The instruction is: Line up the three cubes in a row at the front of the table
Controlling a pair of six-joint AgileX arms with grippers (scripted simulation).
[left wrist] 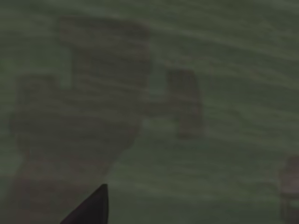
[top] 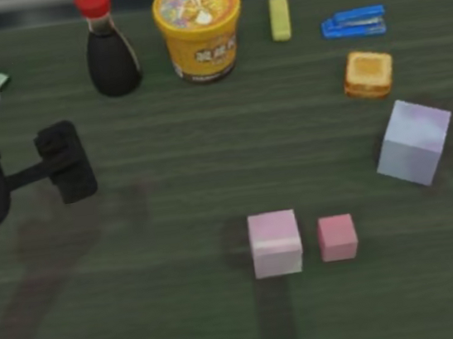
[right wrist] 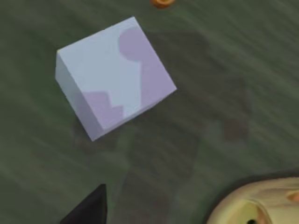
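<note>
At the table's [top: 188, 325] left, the left gripper [top: 65, 161] hovers over bare green wood, and whether it is released or clenched cannot be told. Toward the front middle, the pale pink cube [top: 275, 243] sits just beside the small bright pink cube [top: 337, 237]. The large blue-grey cube [top: 413, 142] lies well apart at the right, turned askew; the right gripper is out of sight.

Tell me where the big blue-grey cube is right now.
In the top view the pale blue-grey cube sits at the table's right side, turned askew, just below the toast-like block and up-right of the small bright pink cube.
</note>
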